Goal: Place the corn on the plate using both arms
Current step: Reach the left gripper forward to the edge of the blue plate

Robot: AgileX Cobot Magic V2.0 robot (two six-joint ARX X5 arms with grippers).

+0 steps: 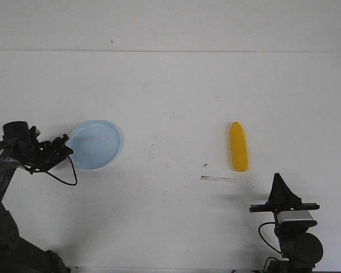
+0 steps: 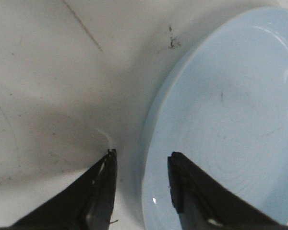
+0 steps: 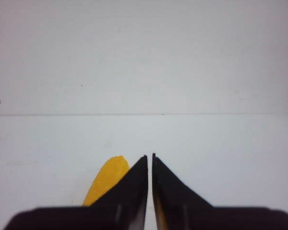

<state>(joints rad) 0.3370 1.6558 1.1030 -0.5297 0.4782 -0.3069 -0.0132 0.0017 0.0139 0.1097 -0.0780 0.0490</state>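
Note:
The yellow corn (image 1: 238, 147) lies on the white table, right of centre, tapered end pointing away from me. The pale blue plate (image 1: 95, 144) sits at the left, with nothing on it. My left gripper (image 1: 65, 149) is open at the plate's near-left rim. In the left wrist view the gripper (image 2: 141, 158) straddles the plate's (image 2: 230, 124) edge, one finger over the table and one over the plate. My right gripper (image 1: 277, 176) is shut and empty, near and to the right of the corn. In the right wrist view the gripper (image 3: 150, 155) partly hides the corn (image 3: 108, 179).
A thin grey strip (image 1: 217, 179) and a small dark speck (image 1: 205, 165) lie on the table just in front and left of the corn. The table's far edge meets a white wall (image 1: 170, 23).

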